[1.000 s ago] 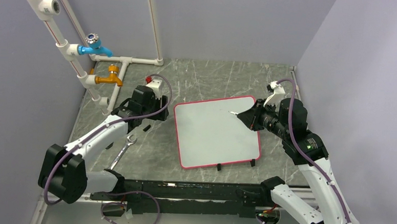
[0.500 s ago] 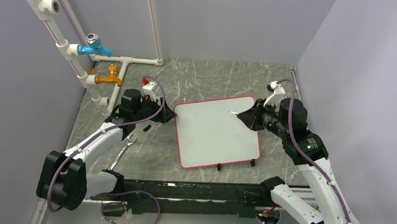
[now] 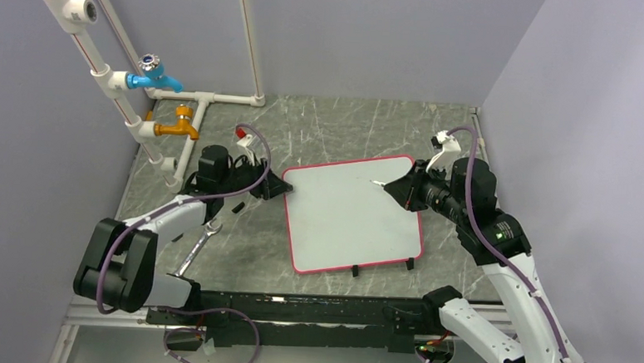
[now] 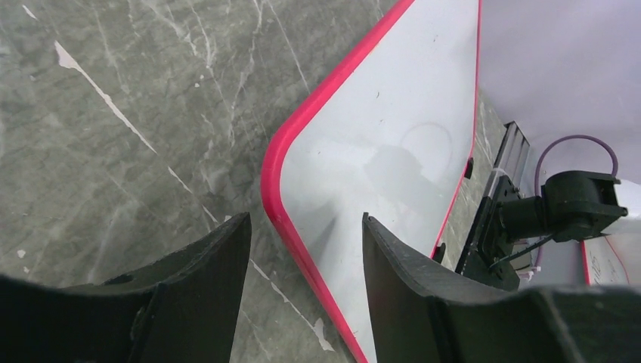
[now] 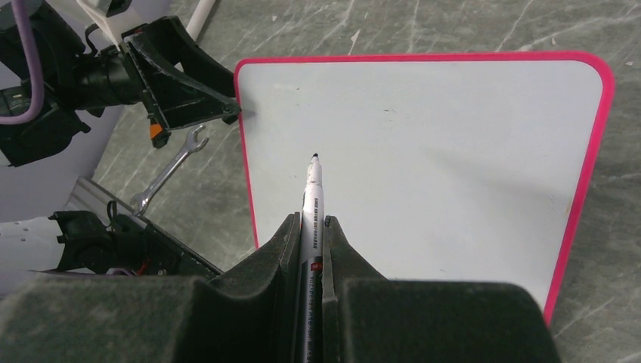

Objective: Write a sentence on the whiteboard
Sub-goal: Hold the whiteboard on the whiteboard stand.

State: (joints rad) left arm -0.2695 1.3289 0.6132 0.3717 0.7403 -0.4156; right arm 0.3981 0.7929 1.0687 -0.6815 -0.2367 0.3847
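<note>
Mid-frame whiteboard [image 3: 350,216] was blank, all writing left. R gripper [image 5: 311,223] clamped tight on marker [image 5: 314,185]; L gripper [image 4: 302,223] gaped open at board's corner.

Table [image 3: 347,125]: grey marbled top.
Walls [image 3: 376,35]: pale lilac, on three sides.
Pipe frame [image 3: 100,70]: white, far left corner.
Blue tap [image 3: 153,77]: on the pipe, above orange tap [image 3: 178,127].
Wrench [image 3: 199,246]: silver, flat on table, near left.
</note>
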